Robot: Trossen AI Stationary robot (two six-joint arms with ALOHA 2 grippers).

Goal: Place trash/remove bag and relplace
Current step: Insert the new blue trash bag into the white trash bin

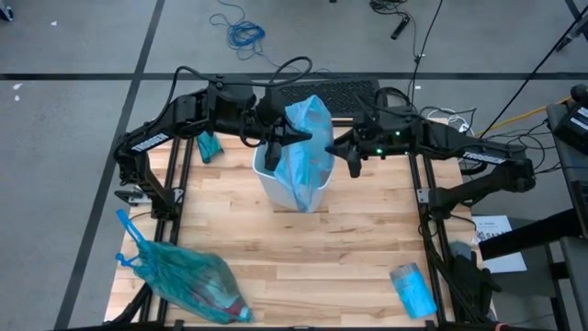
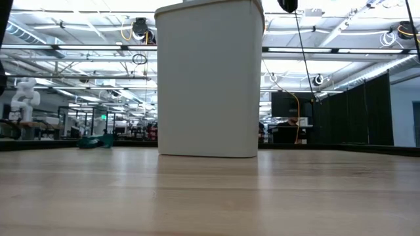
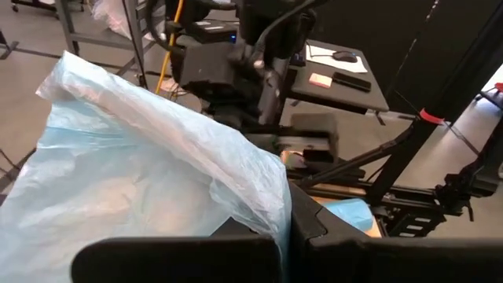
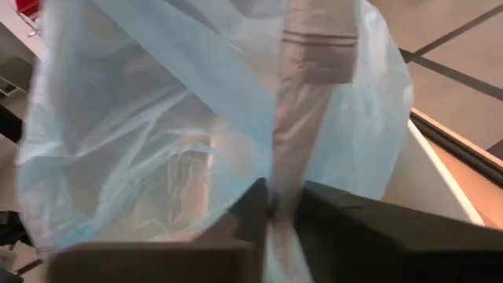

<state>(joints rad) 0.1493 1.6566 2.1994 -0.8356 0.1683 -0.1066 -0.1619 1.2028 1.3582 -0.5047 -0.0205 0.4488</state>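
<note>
A white bin (image 1: pixel 276 188) stands upright on the wooden table at its far middle; the low view shows its flat base (image 2: pixel 209 152) on the boards. A pale blue bag (image 1: pixel 308 147) billows above the bin's mouth. My left gripper (image 1: pixel 274 145) is shut on the bag's left side and my right gripper (image 1: pixel 347 152) is shut on its right side. A bulging, tied teal bag (image 1: pixel 188 280) lies on its side at the near left corner. The trash itself shows through the teal bag. My left gripper pinches the blue bag's thin film at an edge (image 3: pixel 267 206) between its two fingers, coming nearly level from the table's left. The bag stands puffed up above the fingers. My right gripper pinches a gathered fold (image 4: pixel 277 177) of the bag's right side between its two fingers, coming nearly level from the table's right. The film rises slack above the fingers, and the bag's lower part (image 1: pixel 308 198) hangs down at the bin.
A roll of blue bags (image 1: pixel 413 290) lies at the near right corner. A small teal object (image 1: pixel 209 145) sits by the left arm at the far left. Bare boards (image 1: pixel 312 267) stretch between the bin and the near edge.
</note>
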